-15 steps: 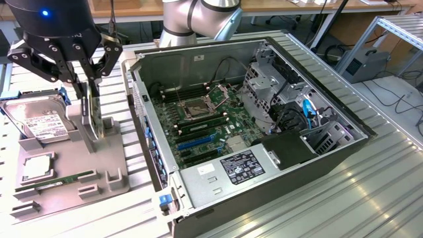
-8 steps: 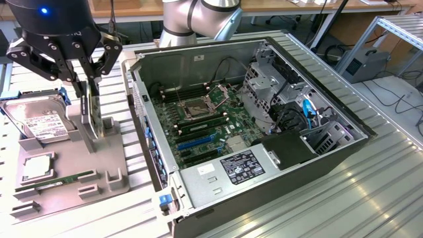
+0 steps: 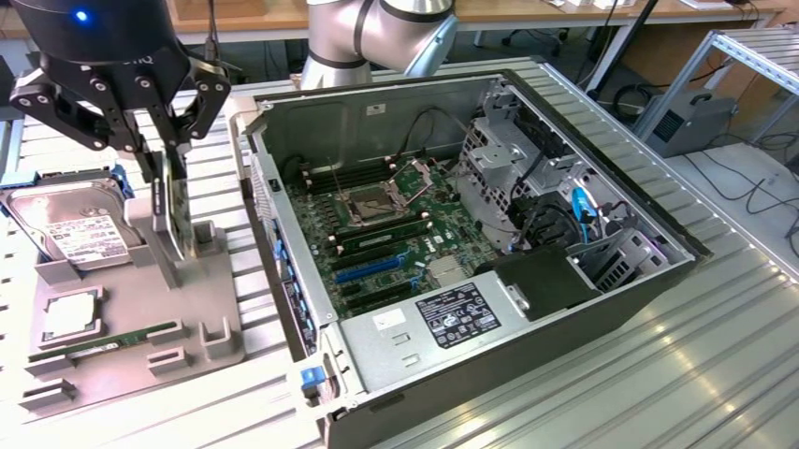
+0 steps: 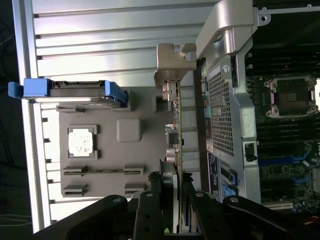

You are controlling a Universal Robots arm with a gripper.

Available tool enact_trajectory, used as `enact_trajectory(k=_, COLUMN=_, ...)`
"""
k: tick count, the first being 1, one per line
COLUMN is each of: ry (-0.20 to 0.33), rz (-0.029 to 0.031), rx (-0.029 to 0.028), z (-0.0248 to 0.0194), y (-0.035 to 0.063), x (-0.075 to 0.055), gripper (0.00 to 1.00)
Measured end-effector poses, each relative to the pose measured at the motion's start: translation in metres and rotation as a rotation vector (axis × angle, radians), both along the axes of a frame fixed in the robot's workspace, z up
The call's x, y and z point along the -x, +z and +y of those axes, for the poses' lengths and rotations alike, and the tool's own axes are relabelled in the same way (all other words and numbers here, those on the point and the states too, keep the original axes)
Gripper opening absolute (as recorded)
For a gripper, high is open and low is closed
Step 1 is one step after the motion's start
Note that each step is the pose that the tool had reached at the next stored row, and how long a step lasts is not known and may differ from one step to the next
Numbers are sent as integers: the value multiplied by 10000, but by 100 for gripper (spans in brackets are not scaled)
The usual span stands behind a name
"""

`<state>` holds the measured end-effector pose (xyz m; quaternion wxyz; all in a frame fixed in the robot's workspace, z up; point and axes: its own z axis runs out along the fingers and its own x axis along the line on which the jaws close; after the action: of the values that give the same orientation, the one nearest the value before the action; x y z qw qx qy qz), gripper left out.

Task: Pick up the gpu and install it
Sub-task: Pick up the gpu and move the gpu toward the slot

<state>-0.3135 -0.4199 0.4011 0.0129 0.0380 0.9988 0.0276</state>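
Pick-up is judged to be the step in hand: the gpu [image 3: 168, 220] is clamped on edge between the jaws of the gripper [image 3: 164, 164], upright over the grey parts tray [image 3: 125, 285], beside the hard drive [image 3: 69, 229]. Whether it is clear of its holder cannot be told. For installation, the card's lower edge must be lined up with a blue expansion slot [image 3: 369, 271] in the open computer case [image 3: 525, 365]. Everything is set on a slatted aluminium table [image 3: 712, 374]; workbenches and floor cables are seen behind.
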Motion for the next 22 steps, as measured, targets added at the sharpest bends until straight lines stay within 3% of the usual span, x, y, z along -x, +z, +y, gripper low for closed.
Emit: enact_trajectory(k=22, ry=0, rz=0, rx=0, z=0, y=55, x=0, gripper=27)
